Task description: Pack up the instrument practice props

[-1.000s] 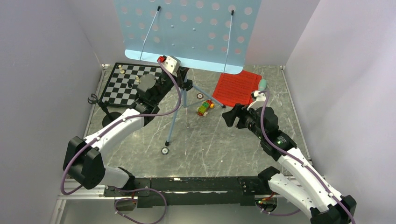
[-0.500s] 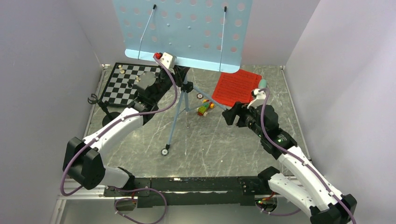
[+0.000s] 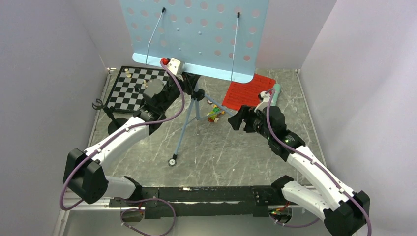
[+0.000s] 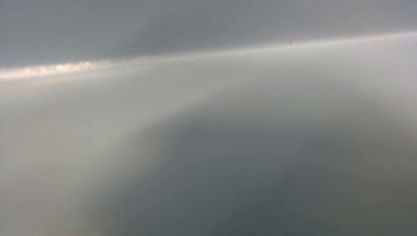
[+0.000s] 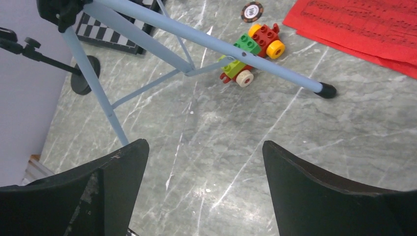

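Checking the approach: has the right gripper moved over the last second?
Yes. The right gripper has shifted left, closer to the multicoloured block toy lying on the table.

A robot test cell in a lab is being shown. A grey marbled table (image 3: 221, 147) is being boxed in on three sides by plain pale walls (image 3: 49, 73). A left arm (image 3: 123, 136) and a right arm (image 3: 311, 165), both trailing purple cables (image 3: 184, 97), are being carried on a black rail (image 3: 196, 194) along its near edge. Mismatched props are being seen ahead of the right jaws: a block toy (image 5: 248, 54), red sheet-music pages (image 5: 364, 24) to its right, a chessboard (image 5: 118, 34) further left.
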